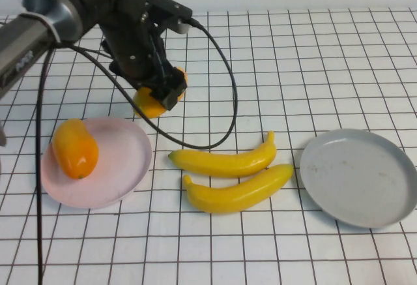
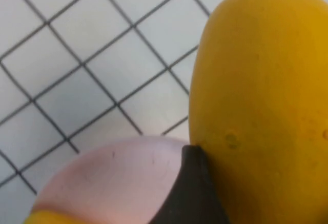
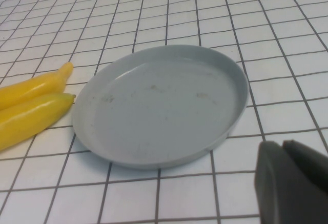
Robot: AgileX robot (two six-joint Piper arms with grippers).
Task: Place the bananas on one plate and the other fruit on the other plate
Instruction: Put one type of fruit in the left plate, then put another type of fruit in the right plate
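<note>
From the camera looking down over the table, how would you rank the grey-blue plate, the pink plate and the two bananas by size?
1. grey-blue plate, largest.
2. pink plate, slightly smaller.
3. the two bananas, alike; I won't rank them.

The left end effector holds a yellow-orange fruit beyond the pink plate; the right end effector is near the grey-blue plate.

Left pincer [image 1: 158, 96] clamped; right pincer [image 3: 292, 183] closed.

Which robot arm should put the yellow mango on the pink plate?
Left. The left gripper already holds the mango just beyond the pink plate. The right gripper is over by the grey-blue plate.
</note>
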